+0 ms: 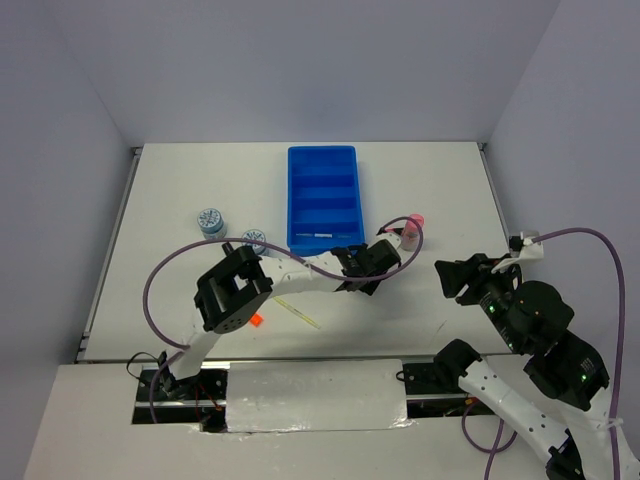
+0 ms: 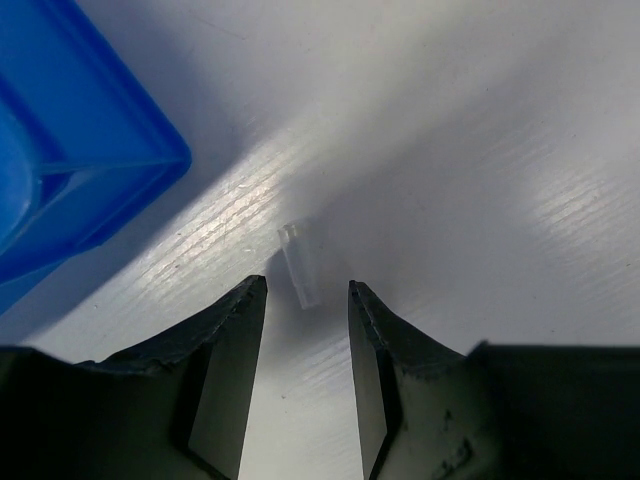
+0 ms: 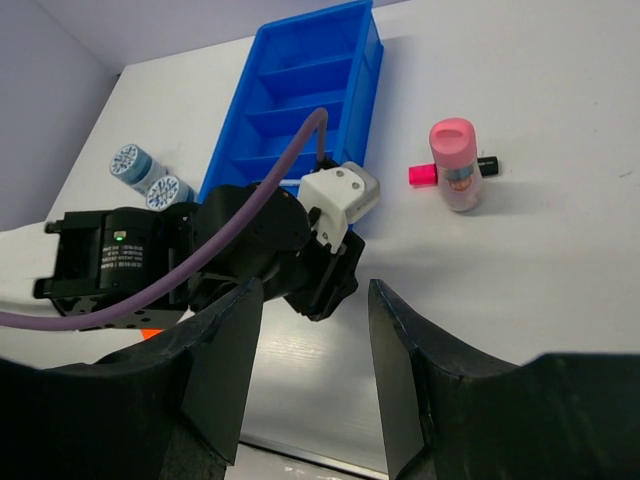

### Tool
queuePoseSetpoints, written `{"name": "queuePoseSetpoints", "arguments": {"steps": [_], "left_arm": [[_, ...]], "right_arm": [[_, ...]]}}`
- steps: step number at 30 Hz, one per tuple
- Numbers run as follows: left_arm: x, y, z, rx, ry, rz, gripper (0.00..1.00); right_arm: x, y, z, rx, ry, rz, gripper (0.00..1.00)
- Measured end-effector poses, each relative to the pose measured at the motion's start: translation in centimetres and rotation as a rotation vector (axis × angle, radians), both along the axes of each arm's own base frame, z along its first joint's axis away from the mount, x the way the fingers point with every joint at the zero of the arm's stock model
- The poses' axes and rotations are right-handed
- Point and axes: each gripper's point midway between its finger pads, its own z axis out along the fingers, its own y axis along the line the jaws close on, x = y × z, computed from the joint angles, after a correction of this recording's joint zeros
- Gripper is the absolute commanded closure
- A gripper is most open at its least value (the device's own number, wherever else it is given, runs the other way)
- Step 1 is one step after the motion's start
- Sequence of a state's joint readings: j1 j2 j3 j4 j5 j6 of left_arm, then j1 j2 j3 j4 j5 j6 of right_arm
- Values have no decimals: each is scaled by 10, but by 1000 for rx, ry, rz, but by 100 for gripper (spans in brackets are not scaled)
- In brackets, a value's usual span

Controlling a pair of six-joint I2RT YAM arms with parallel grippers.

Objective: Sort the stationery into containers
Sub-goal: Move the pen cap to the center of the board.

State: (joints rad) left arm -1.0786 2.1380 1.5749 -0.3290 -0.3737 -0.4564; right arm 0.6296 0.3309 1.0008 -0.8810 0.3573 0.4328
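Lying flat on the white table (image 2: 480, 150), a small translucent cap-like piece (image 2: 300, 262) sits near the corner of the blue tray (image 2: 90, 150), not touching it. Left gripper (image 2: 305, 290) is low, with the piece just ahead of the gap; jaws parted, nothing clamped. Pink cylinder (image 3: 455, 165) lies right of the tray, with a pink-ended black marker (image 3: 425, 175) touching it. Two patterned-lid tubs (image 1: 210, 220) stand left of the tray. Right gripper (image 3: 315, 290) hangs well apart, jaws spread, empty.
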Motion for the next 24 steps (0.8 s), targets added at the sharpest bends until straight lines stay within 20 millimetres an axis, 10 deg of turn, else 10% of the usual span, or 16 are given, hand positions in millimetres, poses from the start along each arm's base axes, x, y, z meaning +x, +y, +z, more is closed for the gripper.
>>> {"name": "queuePoseSetpoints", "arguments": {"steps": [9, 17, 24], "left_arm": [[3, -5, -6, 3, 7, -28, 57], [4, -10, -8, -20, 14, -72, 82], [-20, -10, -9, -93, 5, -276, 81]], "right_arm": [[-2, 5, 1, -2, -5, 32, 46], [-3, 6, 3, -4, -14, 48, 47], [-7, 4, 6, -2, -37, 55, 46]]}}
